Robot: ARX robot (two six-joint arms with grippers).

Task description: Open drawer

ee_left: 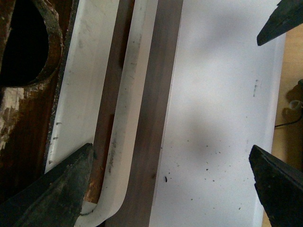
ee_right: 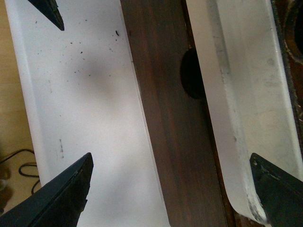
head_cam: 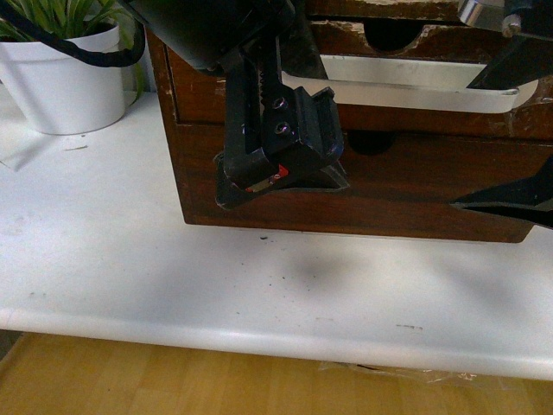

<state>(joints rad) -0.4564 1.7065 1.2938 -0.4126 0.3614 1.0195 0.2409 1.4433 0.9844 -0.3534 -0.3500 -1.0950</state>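
Homely room — potted plant (head_cam: 65,82), wood floor (head_cam: 173,380).

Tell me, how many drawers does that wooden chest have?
2: the upper drawer with the white handle, and a plain lower drawer beneath it. Others may be hidden above.

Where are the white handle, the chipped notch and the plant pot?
white handle (head_cam: 415,86), front view, middle of the strip's flat face.
chipped notch (ee_left: 21,45), left wrist view, its dark opening.
plant pot (head_cam: 65,86), front view, white side wall.
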